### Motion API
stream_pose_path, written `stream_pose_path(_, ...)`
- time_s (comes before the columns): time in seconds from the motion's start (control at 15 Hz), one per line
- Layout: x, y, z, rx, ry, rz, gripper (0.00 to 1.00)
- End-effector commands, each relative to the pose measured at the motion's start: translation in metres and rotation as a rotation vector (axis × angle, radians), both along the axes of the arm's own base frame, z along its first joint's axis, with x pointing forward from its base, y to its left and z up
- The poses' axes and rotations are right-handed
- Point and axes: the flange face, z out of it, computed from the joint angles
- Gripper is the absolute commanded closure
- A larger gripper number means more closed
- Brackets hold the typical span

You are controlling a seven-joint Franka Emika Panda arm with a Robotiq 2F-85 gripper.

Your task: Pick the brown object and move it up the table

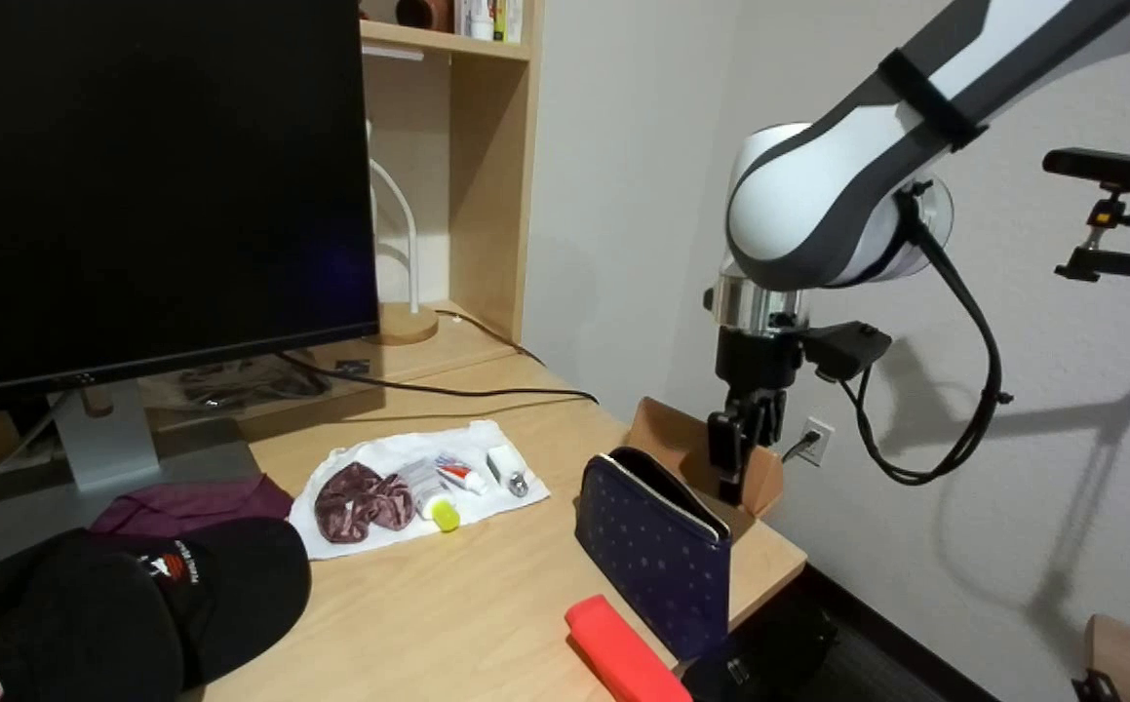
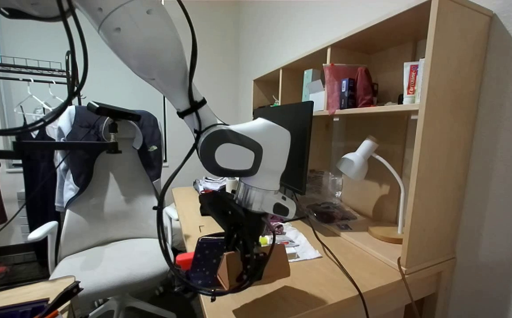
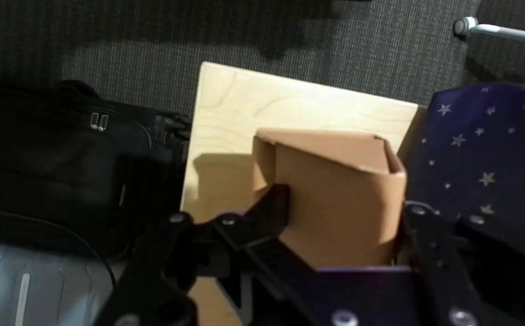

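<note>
The box (image 3: 339, 213) is near a table (image 3: 253, 95) corner; past the pouch (image 1: 652, 556) lies open surface. Tan, angular, the box is between parted fingers (image 3: 276, 206); whether clamped, I cannot tell.

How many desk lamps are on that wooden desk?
1: the white desk lamp stands on its round wooden base at the back of the desk, under the shelf. In an exterior view the black monitor hides part of it; another could be hidden behind that monitor.
</note>
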Motion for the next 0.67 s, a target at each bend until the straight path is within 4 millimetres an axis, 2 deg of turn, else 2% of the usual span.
stream_pose_path(0.0, 0.009, -0.012, 0.039, 0.036, -0.049, 0.012, 0.77)
stream_pose_path(0.47, 0.074, -0.027, 0.088, 0.043, -0.18, -0.018, 0.77)
stream_pose_path(0.53, 0.059, -0.022, 0.081, 0.009, -0.175, -0.038, 0.52)
stream_pose_path(0.6, 0.066, -0.023, 0.086, 0.011, -0.183, -0.037, 0.52)
